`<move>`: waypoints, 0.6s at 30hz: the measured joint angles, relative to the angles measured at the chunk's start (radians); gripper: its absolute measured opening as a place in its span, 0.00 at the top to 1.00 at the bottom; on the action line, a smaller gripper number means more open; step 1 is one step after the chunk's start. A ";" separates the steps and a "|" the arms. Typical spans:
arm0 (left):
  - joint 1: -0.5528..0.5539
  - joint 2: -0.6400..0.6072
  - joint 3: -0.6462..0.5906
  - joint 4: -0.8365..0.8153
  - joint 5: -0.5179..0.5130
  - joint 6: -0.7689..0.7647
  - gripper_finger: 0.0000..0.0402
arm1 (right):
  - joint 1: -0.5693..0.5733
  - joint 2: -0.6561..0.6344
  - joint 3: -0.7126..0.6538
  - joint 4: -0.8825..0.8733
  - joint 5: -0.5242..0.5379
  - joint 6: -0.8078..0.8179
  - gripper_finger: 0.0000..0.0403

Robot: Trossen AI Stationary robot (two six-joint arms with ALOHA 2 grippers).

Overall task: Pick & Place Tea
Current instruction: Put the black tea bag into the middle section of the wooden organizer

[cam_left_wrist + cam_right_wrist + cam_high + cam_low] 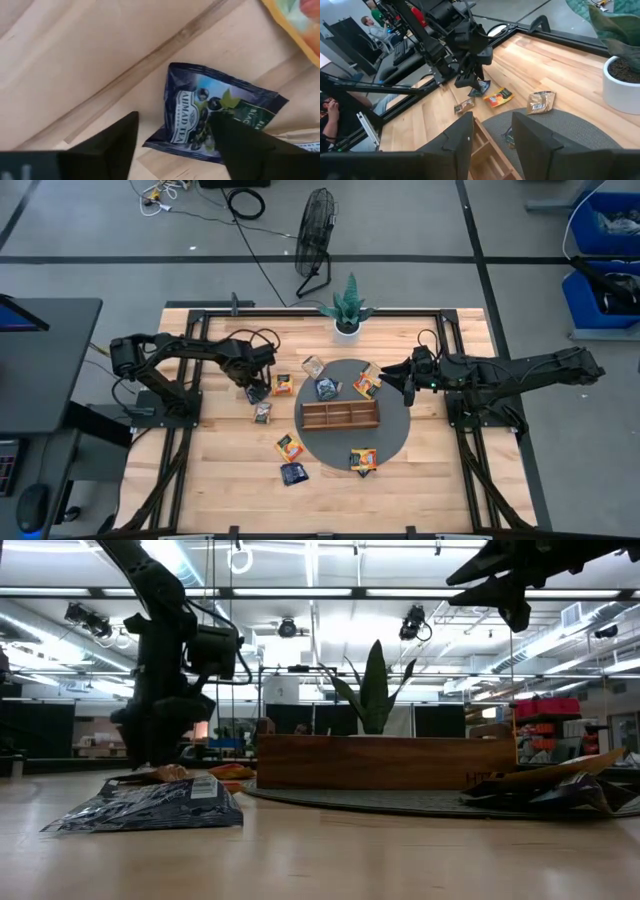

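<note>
Several tea sachets lie flat on the wood and on the round grey mat [392,442]. Among them are an orange one [283,385], a pale one [313,365] and a dark blue one [295,473]. My left gripper [255,387] points down, open, low over another dark blue sachet [200,107]. One finger [112,142] stands over bare wood beside the sachet's edge, the other [245,145] over its printed face. My right gripper [408,385] hangs open and raised at the mat's right rim, nothing between its fingers [492,140]. The brown wooden tray [340,415] sits on the mat. My left gripper comes at the dark blue sachet from above, pointing down, its fingers set across the sachet's one edge [165,95]. The sachet lies flat on the wood. Whether either fingertip touches it, I cannot tell.
A potted plant [347,310] stands at the table's far edge. More sachets lie around the tray: an orange one [367,383], a blue one [327,388], an orange one [362,460]. A pale sachet [262,412] lies just nearer than my left gripper. A person [370,25] sits beyond the table.
</note>
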 joint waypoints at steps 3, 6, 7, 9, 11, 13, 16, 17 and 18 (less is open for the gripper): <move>0.000 -0.001 -0.001 0.010 0.003 0.003 0.51 | 0.000 0.000 0.000 0.000 0.001 0.000 0.64; 0.002 -0.002 -0.001 0.013 0.011 0.003 0.64 | 0.000 0.000 0.000 -0.005 0.001 -0.002 0.64; 0.002 -0.002 -0.002 0.014 0.014 0.003 0.69 | 0.000 0.000 0.000 -0.005 0.001 -0.004 0.64; 0.002 -0.002 -0.002 0.016 0.021 0.003 0.78 | 0.000 0.000 0.000 -0.006 0.001 -0.004 0.64; 0.001 -0.011 -0.004 0.016 0.024 0.003 0.87 | 0.000 0.000 0.000 -0.010 0.001 -0.004 0.64; 0.000 -0.024 -0.006 0.017 0.024 0.001 0.94 | 0.000 0.000 0.000 -0.010 0.001 -0.004 0.64; 0.000 -0.065 -0.006 0.021 0.024 -0.007 0.96 | 0.000 0.000 0.000 -0.010 0.001 -0.005 0.64; 0.000 -0.081 -0.006 0.021 0.024 -0.010 0.95 | 0.000 0.000 0.000 -0.010 0.001 -0.005 0.64; 0.000 -0.097 -0.006 0.021 0.024 -0.015 0.95 | 0.000 0.000 0.000 -0.010 0.001 -0.005 0.64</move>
